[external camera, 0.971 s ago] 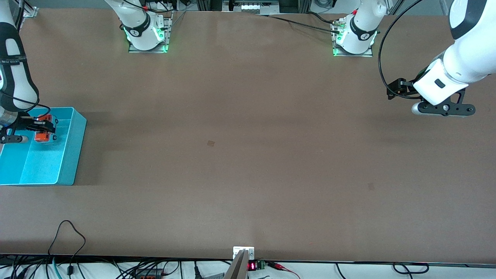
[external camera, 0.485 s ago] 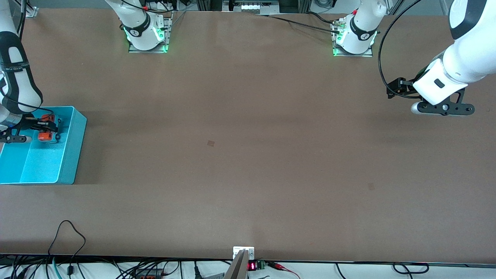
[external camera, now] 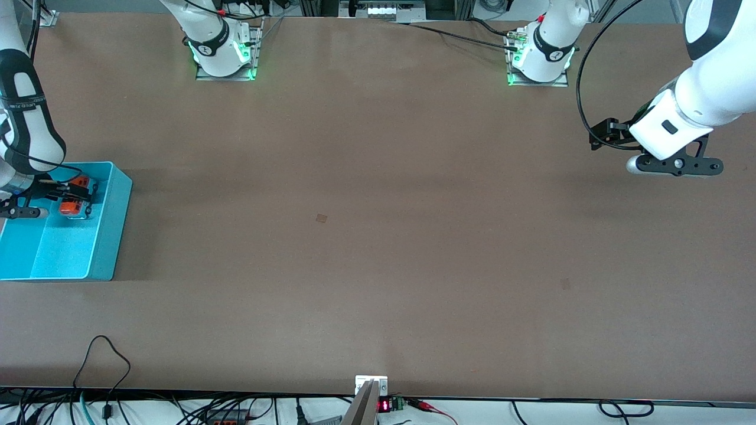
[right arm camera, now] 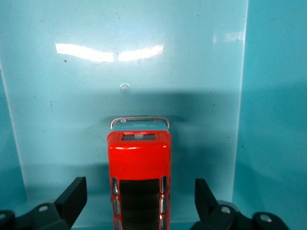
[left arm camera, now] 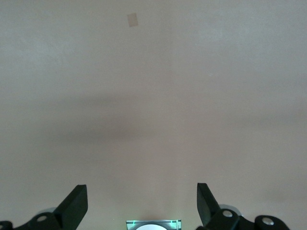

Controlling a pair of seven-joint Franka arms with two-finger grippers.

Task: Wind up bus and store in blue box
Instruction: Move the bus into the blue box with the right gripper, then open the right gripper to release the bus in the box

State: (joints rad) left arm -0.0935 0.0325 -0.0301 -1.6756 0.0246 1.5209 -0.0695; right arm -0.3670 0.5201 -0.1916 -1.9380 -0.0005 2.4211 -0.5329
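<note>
The orange toy bus (external camera: 75,197) is seen inside the blue box (external camera: 109,236) at the right arm's end of the counter (external camera: 378,236), between the spread fingers of the right hand (external camera: 74,192), ungripped. The left hand (left arm camera: 142,206) is held open over bare counter, waiting.

A wide brown counter (external camera: 378,236) is seen, bare across most of its surface. Two small darker square marks are found on it — one near the middle (external camera: 321,218), another lower and toward the left arm's end (external camera: 566,284). At the edge nearest the front camera, a small white bracket (external camera: 371,382) is fixed — beside it a red digital readout (external camera: 384,405). Black cables (external camera: 100,360) are looped along that edge.
</note>
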